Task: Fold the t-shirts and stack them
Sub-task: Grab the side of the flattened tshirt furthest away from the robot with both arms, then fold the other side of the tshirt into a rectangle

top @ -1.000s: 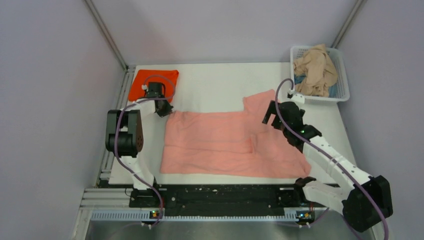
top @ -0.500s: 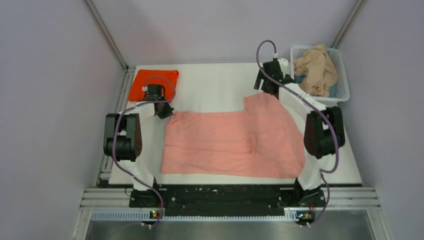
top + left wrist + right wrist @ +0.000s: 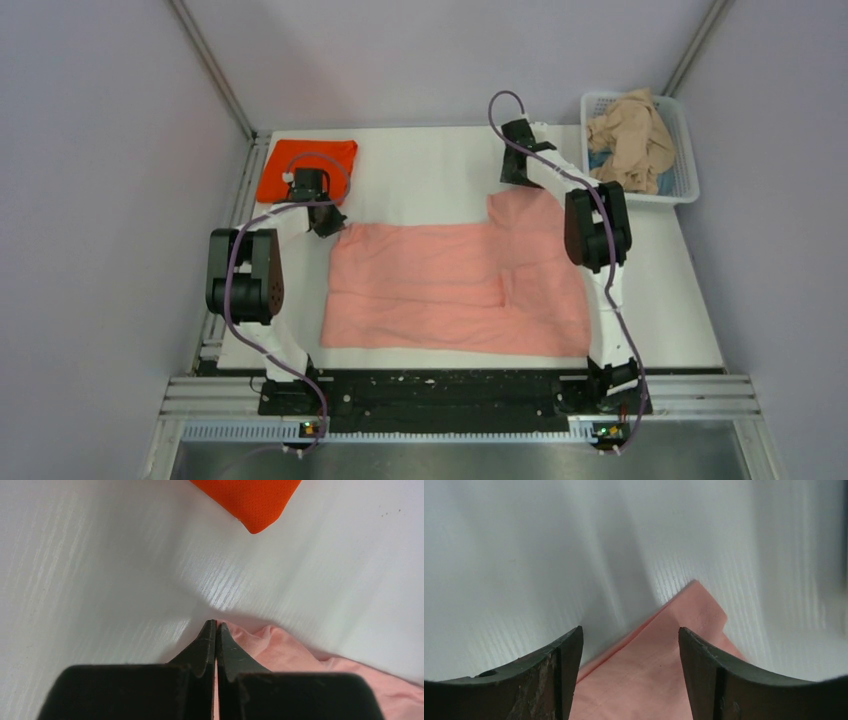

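The salmon-pink t-shirt lies spread flat mid-table. My left gripper is shut on its far left corner; in the left wrist view the closed gripper pinches the pink cloth. My right gripper is open and hovers at the shirt's far right corner; in the right wrist view that pink corner lies between the spread fingers of the gripper. The orange-red t-shirt lies folded at the back left and shows in the left wrist view. The beige-tan t-shirt is crumpled in the basket.
The white lattice basket stands at the back right corner, with something blue under the beige cloth. Grey walls close in the table on three sides. A black rail runs along the near edge.
My right arm has swung from the shirt's right side up and left to its far right corner, gripper still open. The left gripper and the shirt have stayed put.
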